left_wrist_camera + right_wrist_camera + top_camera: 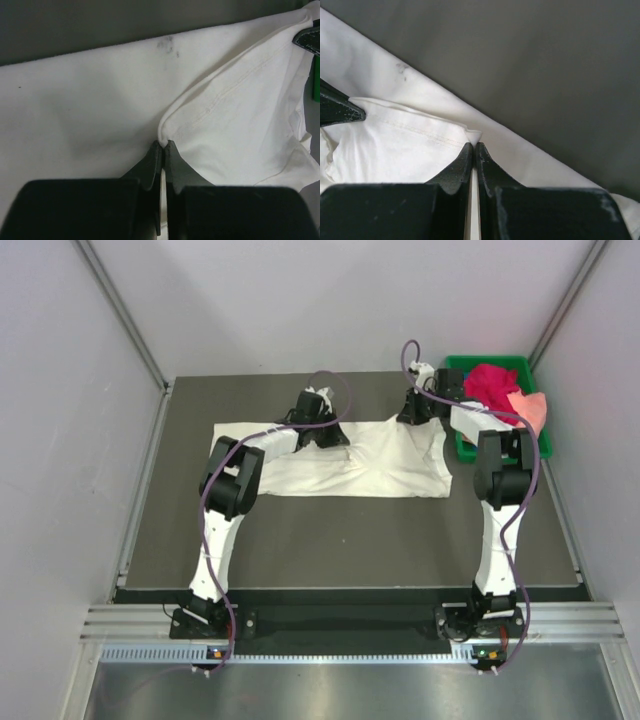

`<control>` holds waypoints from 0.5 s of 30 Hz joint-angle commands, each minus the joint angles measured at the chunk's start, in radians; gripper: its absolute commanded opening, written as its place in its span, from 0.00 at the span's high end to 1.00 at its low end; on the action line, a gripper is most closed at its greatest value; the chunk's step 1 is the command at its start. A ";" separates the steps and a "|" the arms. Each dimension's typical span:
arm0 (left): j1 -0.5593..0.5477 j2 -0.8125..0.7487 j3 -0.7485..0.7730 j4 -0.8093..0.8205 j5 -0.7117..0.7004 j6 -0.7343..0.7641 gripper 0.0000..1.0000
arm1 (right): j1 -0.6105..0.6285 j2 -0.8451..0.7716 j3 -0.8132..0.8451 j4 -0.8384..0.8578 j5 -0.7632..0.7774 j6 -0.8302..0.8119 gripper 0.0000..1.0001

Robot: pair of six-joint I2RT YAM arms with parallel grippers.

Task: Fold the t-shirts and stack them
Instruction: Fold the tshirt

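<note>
**Fingers of both grippers pinched on the cream-white t-shirt**

The left gripper's (pixel 164 145) fingers (pixel 150 165) are pressed together on a raised fold of the cream-white t-shirt (pixel 385 468), with only a sliver of cloth between the tips. The right gripper (pixel 474 146) is likewise closed, nipping a corner of a doubled-over layer that carries a stitched hem.

From above, the shirt lies spread across the middle of the dark table (pixel 350 540), its long side running left to right. Both grippers sit at its far edge, the left one (pixel 320 430) near the middle and the right one (pixel 416 410) towards the right end. Each wrist view catches a black fingertip of the other gripper at its edge. A faint grey smudge (pixel 167 45) marks the flat cloth beyond the fold.

A green tray (pixel 545 445) stands at the far right corner of the table, just beside the shirt's right end. In it the magenta-red t-shirt (pixel 490 380) lies bunched, with the peach-pink t-shirt (pixel 530 405) crumpled against its right side.
</note>
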 commanded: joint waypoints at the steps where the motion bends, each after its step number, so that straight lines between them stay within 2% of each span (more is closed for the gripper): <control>1: 0.003 -0.066 -0.010 0.018 -0.040 -0.015 1.00 | 0.008 -0.062 0.017 0.056 -0.053 -0.075 1.00; 15: 0.002 -0.106 -0.070 0.007 -0.108 -0.058 1.00 | 0.037 0.010 0.166 -0.093 -0.102 -0.228 0.97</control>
